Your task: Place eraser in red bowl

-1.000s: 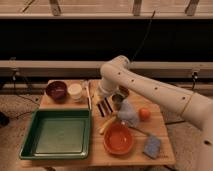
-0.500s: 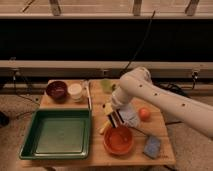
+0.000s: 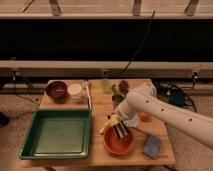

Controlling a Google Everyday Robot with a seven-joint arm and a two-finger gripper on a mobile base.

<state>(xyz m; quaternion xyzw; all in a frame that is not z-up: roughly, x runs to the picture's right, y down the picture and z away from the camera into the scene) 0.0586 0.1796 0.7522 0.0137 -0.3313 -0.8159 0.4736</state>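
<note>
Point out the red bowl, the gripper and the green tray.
red bowl [image 3: 111,146]: camera view, bare lower-left inner wall.
gripper [image 3: 120,131]: camera view, between fingertips, over the bowl.
green tray [image 3: 56,135]: camera view, bare floor.

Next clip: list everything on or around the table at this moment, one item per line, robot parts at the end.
red bowl: 1, orange-red, front of table, right of the tray
maroon bowl: 1, dark maroon, back left corner
cup: 1, white, right of the maroon bowl
tray: 1, green, front left
sponge: 1, blue-grey, front right, beside the red bowl
yellow item: 1, yellow, between tray and red bowl, kind unclear
orange item: 1, orange, right side, partly behind the arm
green item: 1, pale green, back centre
table: 1, wooden
eraser: not made out
arm: 1, white, reaching in from the right
gripper: 1, dark, over the red bowl's back rim
</note>
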